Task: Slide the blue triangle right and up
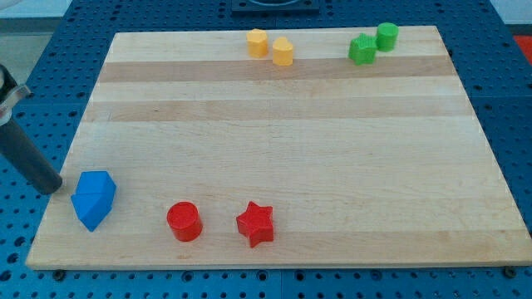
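The blue triangle [92, 199] lies near the board's lower left corner. My rod comes in from the view's left edge, and my tip [56, 187] rests at the board's left edge, just left of the blue triangle and slightly above its middle, with a small gap between them.
The wooden board [283, 141] fills the view. A red cylinder [184, 221] and a red star [255, 223] sit near the bottom edge. Two yellow blocks [258, 42] [283, 51] sit at the top middle. A green star-like block [362, 50] and a green cylinder [386, 36] sit at the top right.
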### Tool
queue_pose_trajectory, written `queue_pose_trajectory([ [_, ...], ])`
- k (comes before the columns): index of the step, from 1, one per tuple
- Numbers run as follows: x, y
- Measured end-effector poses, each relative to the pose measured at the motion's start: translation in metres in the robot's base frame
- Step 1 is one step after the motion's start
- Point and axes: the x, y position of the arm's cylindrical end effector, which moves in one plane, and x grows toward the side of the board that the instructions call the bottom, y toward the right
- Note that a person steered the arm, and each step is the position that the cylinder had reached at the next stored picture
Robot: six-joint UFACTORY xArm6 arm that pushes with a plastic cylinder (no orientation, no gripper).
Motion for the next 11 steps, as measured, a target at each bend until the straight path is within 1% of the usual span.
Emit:
queue_pose_trajectory([
  [6, 0.001, 0.0],
  [7, 0.001, 0.013],
  [8, 0.002, 0.039],
  [9, 0.011, 0.033],
  [10, 0.034, 0.034],
  [11, 0.045, 0.041],
])
